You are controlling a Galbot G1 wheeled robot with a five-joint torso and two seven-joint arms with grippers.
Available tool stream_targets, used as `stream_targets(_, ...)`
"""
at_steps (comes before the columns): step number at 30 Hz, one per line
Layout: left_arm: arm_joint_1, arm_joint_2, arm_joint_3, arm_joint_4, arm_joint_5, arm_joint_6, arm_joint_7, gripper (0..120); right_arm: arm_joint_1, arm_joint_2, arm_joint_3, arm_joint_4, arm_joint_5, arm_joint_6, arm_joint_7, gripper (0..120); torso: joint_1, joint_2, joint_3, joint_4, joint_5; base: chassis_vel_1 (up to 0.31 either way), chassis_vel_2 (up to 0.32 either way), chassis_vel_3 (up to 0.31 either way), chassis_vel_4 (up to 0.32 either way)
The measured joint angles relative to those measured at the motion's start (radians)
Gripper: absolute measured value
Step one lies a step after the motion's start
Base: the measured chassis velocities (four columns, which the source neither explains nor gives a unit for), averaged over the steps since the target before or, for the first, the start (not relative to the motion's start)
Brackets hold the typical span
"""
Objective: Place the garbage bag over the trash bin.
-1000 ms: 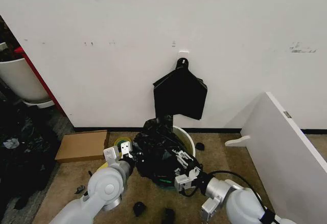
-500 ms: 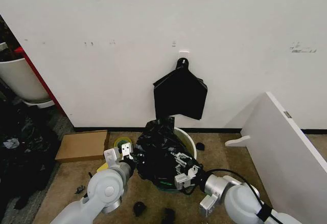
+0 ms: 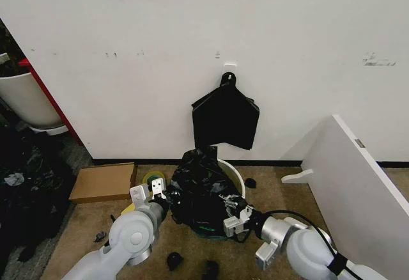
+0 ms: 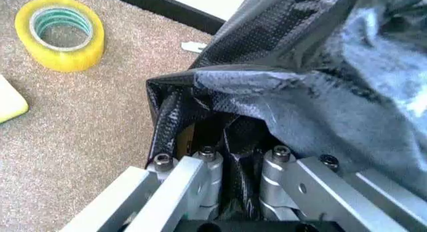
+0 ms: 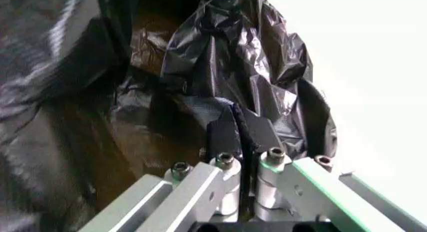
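1. Head view has the garbage bag (image 3: 203, 190) bunched over the trash bin (image 3: 236, 176) on the floor at my 12 o'clock, below a flat black bundle (image 3: 225, 119) hanging on the wall.
2. My left gripper (image 3: 157, 195) sits at the bag's 9 o'clock edge, clenched on a fold of film between its fingers (image 4: 207, 167).
3. My right gripper (image 3: 234, 221) is at the bag's 5 o'clock, likewise pinching a pleat.
4. I judge the risk to be tearing: the film is thin, and uneven pulling could rip it or tip the bin.
5. A yellow tape roll (image 4: 61, 33) lies nearby; a slack edge might snag it.
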Motion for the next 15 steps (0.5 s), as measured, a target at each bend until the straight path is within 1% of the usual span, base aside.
stream_targets(3,0.0,-0.003,0.0,0.001,0.0,0.0,0.001,4,-0.031,0.001,0.032,0.017,-0.073,0.031,0.006,12,0.0,0.0,0.0,0.0,0.0,0.0,0.0,0.0,0.0)
stream_targets(4,0.0,-0.003,0.0,0.001,0.0,0.0,0.001,4,-0.031,0.001,0.032,0.017,-0.073,0.031,0.006,12,0.0,0.0,0.0,0.0,0.0,0.0,0.0,0.0,0.0)
stream_targets(5,0.0,-0.004,0.001,0.001,0.0,0.0,0.001,4,-0.04,0.003,0.038,0.023,-0.096,0.035,0.001,15,0.0,0.0,0.0,0.0,0.0,0.0,0.0,0.0,0.0)
stream_targets(11,-0.001,-0.007,0.003,0.001,-0.001,0.002,0.001,4,-0.064,0.013,0.059,0.042,-0.217,0.052,-0.05,41,0.0,0.0,0.0,-0.0001,0.0,0.0,0.0,0.0,0.0)
stream_targets(13,0.0,-0.007,0.003,0.0,-0.001,0.002,0.001,4,-0.063,0.015,0.057,0.041,-0.221,0.052,-0.049,42,0.0,0.0,0.0,0.0,0.0,0.0,0.0,0.0,0.0)
stream_targets(15,0.005,-0.008,0.003,-0.005,-0.001,0.002,0.002,4,-0.055,0.03,0.047,0.029,-0.239,0.05,-0.039,53,0.0,0.0,0.0,0.0,0.0,0.0,0.0,0.0,0.0)
